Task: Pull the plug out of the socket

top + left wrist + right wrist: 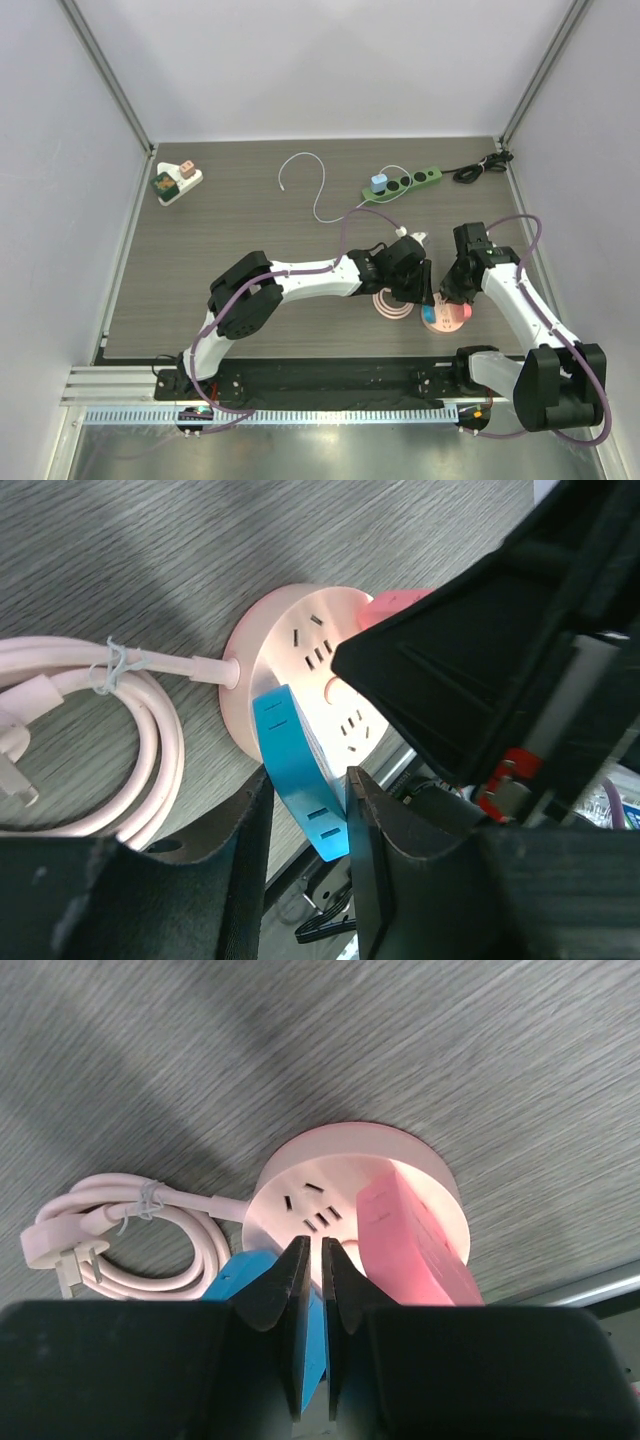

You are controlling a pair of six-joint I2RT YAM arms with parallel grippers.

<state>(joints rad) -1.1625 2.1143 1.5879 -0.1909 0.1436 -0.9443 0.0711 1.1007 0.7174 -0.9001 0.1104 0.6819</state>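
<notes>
The round pink socket (447, 317) sits near the front edge of the table (200, 270), right of centre, between the two arms. Two plugs stand in its top face: a blue plug (300, 770) on one side and a pink plug (410, 1245) on the other, with empty slot groups between them. The left gripper (308, 780) is at the blue plug, its two black fingers (240, 850) still part open and not yet closed on it. The right gripper (315, 1250) points down at the socket's top between the two plugs. Its fingers (285, 1290) are drawn together with only a thin slit left and nothing is held in it. I cannot tell whether the tips touch the socket face. The socket's own pale pink cord (130, 1230) leaves its side and lies in a tied coil just beside it on the table, with its plug end resting flat there. Well apart, at the far side of the table, lies a green power strip (402, 185) with a light blue plug (378, 183) in it and a black cable (480, 168) bundled at its right end. A loose white wire (310, 185) curls to its left, and a white socket block (178, 182) sits near the far left corner.
</notes>
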